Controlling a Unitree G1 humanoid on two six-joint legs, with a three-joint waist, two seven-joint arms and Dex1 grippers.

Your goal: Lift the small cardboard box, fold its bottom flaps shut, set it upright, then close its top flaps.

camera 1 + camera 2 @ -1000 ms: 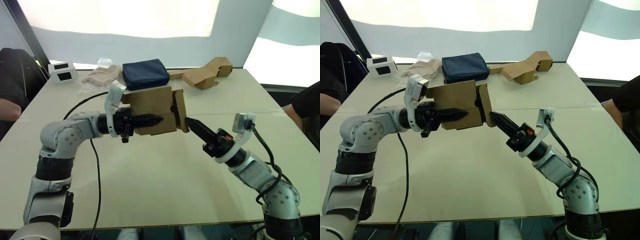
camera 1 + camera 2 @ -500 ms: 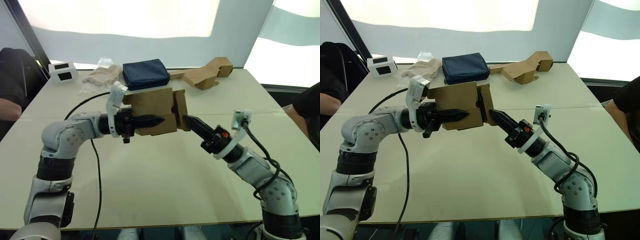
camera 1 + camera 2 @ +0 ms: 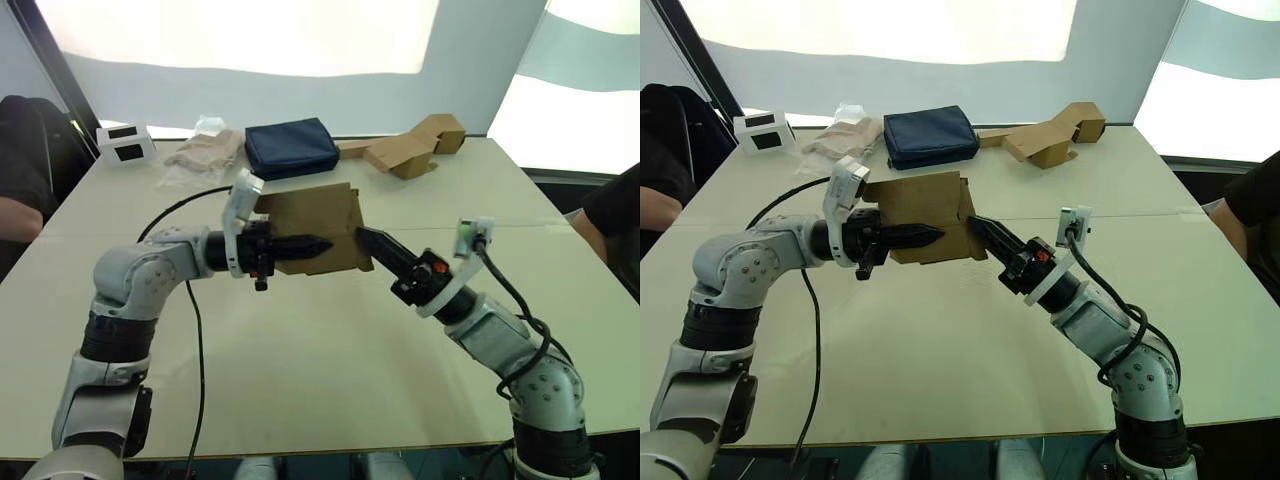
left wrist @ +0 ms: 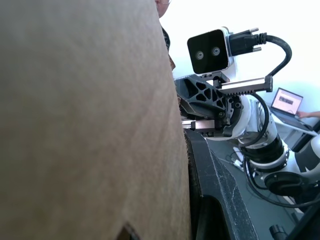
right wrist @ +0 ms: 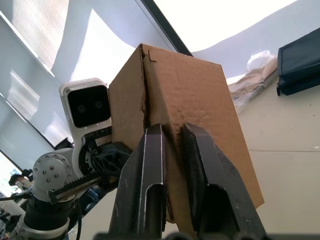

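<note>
I am looking down over the pale table (image 3: 300,380) and seeing the small cardboard box (image 3: 318,222) being held up off its surface, between my two arms and a little in front of the table's middle. My left gripper (image 3: 318,244) is reaching in from the left, its black fingers lying along the box's near face; the left wrist view is showing one dark finger (image 4: 215,190) pressing flat against the cardboard wall (image 4: 90,120), so I am taking the box as pinched there, the jaws closed down to the thickness of the wall. My right gripper (image 3: 362,235) is pointing up and leftward at the box's right end. In the right wrist view its two fingers (image 5: 150,175) are standing nearly together with only a narrow slit between them, their tips touching the box's end, where a flap edge (image 5: 145,95) is running down the corner; I cannot tell whether they are actually nipping that cardboard edge or just pushing on it. Toward the far edge of the table I am seeing a dark blue pouch (image 3: 290,148), a crumpled clear bag (image 3: 203,153), a small white device (image 3: 125,142) and a bent tan cardboard piece (image 3: 415,145), all well apart from the box. A person's arm (image 3: 18,217) is showing at the left edge.
</note>
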